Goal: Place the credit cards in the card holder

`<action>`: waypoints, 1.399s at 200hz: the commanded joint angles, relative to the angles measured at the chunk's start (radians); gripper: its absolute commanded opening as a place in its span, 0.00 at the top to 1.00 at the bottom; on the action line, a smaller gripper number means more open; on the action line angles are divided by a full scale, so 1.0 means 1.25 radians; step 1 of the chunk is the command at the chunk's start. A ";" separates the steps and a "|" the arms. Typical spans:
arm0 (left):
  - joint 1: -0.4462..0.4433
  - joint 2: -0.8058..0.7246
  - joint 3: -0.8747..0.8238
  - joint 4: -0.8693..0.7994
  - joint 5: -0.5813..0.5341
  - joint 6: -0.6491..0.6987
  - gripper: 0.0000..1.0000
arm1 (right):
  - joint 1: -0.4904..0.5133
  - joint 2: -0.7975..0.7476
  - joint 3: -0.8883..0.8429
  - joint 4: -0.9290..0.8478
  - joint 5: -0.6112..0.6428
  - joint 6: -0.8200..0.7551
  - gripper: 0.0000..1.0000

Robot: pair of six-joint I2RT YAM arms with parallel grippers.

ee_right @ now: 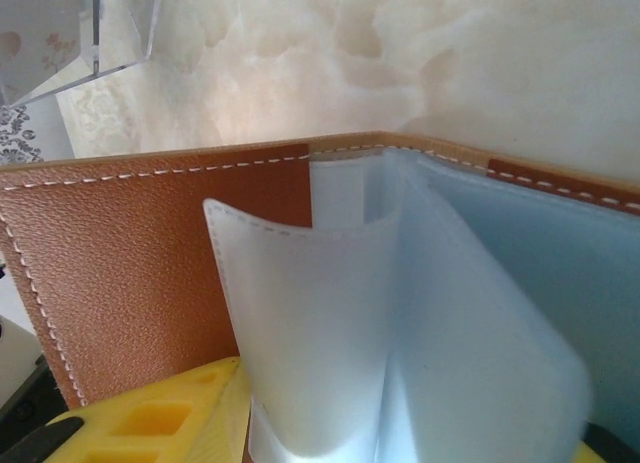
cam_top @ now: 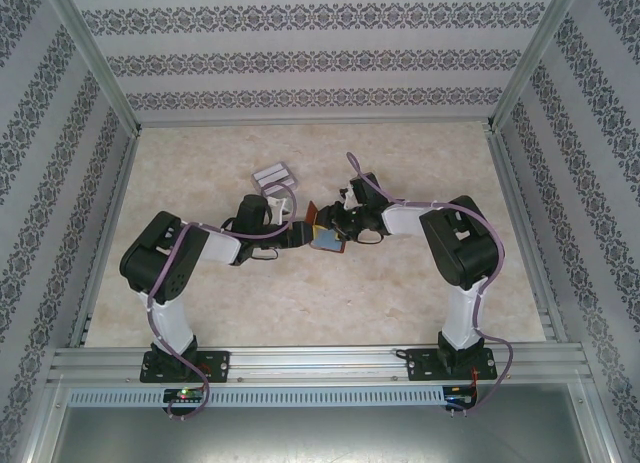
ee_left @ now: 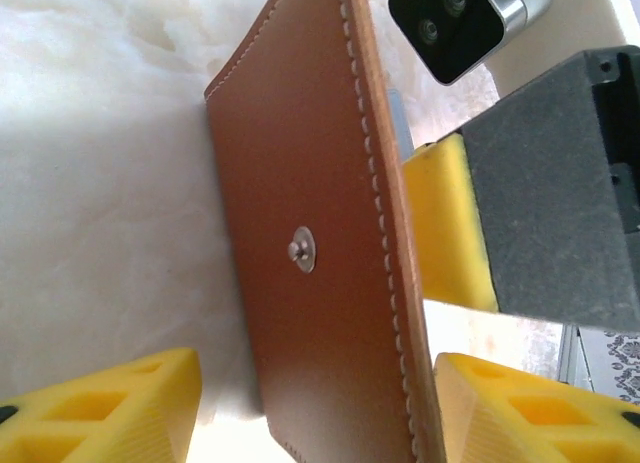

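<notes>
- Yellow fingers (ee_left: 100, 408) of the left gripper (ee_left: 310, 373) sit at 7 and 5 o'clock in the left wrist view, spread wide. The card holder (ee_left: 320, 233) stands on edge between them, unclamped, its brown outside and snap stud (ee_left: 301, 251) facing 9 o'clock. The other arm's yellow pad (ee_left: 450, 223) lies against its far side at 3 o'clock.
- Right wrist view: the right gripper (ee_right: 380, 438) is part open inside the open holder, with one yellow finger at 7 o'clock. The brown flap is at 9 o'clock, and the clear sleeves (ee_right: 330, 323) fan open at centre.
- Top view: both arms fold inward, elbows out, and their wrists meet mid-table (cam_top: 400, 313) around the holder. The credit cards (cam_top: 273, 175) lie stacked at its 11 o'clock, apart.
</notes>
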 commanded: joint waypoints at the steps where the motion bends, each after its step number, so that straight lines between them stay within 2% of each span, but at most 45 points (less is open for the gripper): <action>1: 0.002 0.033 0.025 0.027 0.030 -0.015 0.41 | 0.011 0.008 0.024 0.011 -0.019 0.013 0.56; 19: 0.004 0.045 0.029 0.031 0.036 -0.020 0.46 | 0.015 0.008 0.031 0.010 -0.022 0.016 0.55; 39: 0.004 0.052 0.035 0.018 0.035 -0.018 0.57 | 0.021 0.009 0.037 0.010 -0.027 0.019 0.54; 76: 0.004 0.060 0.044 -0.005 0.028 -0.013 0.86 | 0.022 -0.002 0.035 0.003 -0.024 0.015 0.51; 111: 0.003 0.063 0.047 -0.019 0.019 -0.012 0.92 | 0.009 -0.043 0.020 -0.039 0.009 -0.011 0.49; 139: 0.004 0.059 0.050 -0.038 0.010 -0.007 0.95 | 0.003 -0.077 0.019 -0.142 0.070 -0.063 0.49; 170: 0.003 0.054 0.052 -0.048 0.007 -0.003 0.96 | 0.002 -0.107 0.017 -0.242 0.160 -0.113 0.49; 190: 0.004 0.054 0.053 -0.050 0.006 -0.003 0.95 | 0.002 -0.130 0.025 -0.327 0.267 -0.130 0.49; 204: 0.004 0.053 0.053 -0.051 0.006 -0.006 0.89 | 0.005 -0.161 0.028 -0.364 0.329 -0.139 0.51; 227: 0.004 0.045 0.052 -0.065 -0.001 -0.002 0.76 | 0.029 -0.220 0.052 -0.395 0.369 -0.155 0.54; 248: 0.004 0.040 0.055 -0.074 -0.007 0.003 0.70 | 0.083 -0.222 0.131 -0.482 0.478 -0.207 0.61; 258: 0.004 0.038 0.054 -0.078 -0.008 0.005 0.68 | 0.099 -0.206 0.152 -0.486 0.488 -0.216 0.67; 280: 0.003 0.023 0.050 -0.090 -0.018 0.011 0.62 | 0.099 -0.150 0.170 -0.450 0.433 -0.191 0.69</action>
